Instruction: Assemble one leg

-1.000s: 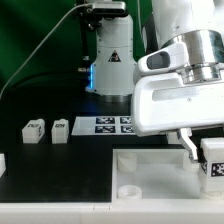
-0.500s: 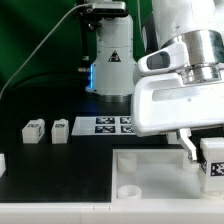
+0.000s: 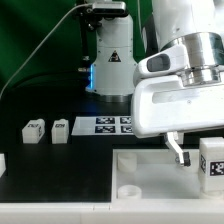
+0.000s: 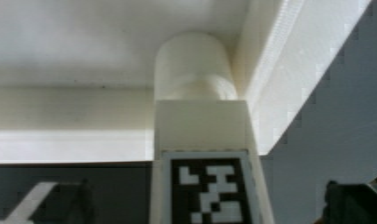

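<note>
A white leg [image 3: 212, 162] with a black-and-white tag stands at the tray's [image 3: 150, 170] corner on the exterior view's right. In the wrist view the leg [image 4: 206, 150] points into the tray's rounded corner socket [image 4: 197, 65]. My gripper [image 3: 208, 158] straddles the leg and is open. One finger [image 3: 178, 150] hangs clear of the leg, the other is out of frame. In the wrist view both fingertips [image 4: 43, 203] stand apart from the leg, with dark gaps on each side of it.
Two more legs [image 3: 33, 130] [image 3: 60, 129] lie on the black table at the exterior view's left, and a white part shows at the left edge [image 3: 2, 162]. The marker board [image 3: 103, 125] lies behind the tray. The arm's base [image 3: 108, 60] stands at the back.
The visible finger has moved away from the leg toward the exterior view's left, so the gripper has opened and let go of the leg. The leg stays at the tray corner.
</note>
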Robot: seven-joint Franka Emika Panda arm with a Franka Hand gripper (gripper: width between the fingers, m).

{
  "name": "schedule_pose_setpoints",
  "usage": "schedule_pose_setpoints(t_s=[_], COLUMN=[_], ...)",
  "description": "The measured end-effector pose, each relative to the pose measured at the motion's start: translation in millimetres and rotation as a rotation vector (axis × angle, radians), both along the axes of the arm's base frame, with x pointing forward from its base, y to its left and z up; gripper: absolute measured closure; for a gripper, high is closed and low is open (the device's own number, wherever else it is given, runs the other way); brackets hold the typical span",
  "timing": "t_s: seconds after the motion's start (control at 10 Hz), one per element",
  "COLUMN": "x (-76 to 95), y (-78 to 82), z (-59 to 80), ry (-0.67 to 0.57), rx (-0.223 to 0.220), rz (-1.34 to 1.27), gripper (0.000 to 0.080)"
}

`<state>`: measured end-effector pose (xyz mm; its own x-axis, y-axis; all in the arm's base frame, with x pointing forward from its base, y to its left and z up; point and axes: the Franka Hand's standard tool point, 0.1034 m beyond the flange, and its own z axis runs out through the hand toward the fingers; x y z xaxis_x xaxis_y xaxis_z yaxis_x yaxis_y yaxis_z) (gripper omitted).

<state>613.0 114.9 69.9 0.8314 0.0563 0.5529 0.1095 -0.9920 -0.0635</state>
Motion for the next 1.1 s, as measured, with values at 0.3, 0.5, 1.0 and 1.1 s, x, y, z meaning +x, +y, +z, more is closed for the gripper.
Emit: schedule_pose_setpoints(t_s=[0.3, 0.5, 1.0, 1.1], x=[-0.1, -0.7, 17.4, 19.3], y=[0.0, 0.3, -6.0, -9.5], z=[-0.3, -1.2, 28.1, 25.7], ry=[0.000, 0.009, 0.374, 0.479], rx=[0.000, 0.000, 0.018, 0.022], rz=[0.000, 0.000, 0.017, 0.021], gripper=[0.0151, 0.0151, 0.0151, 0.0151])
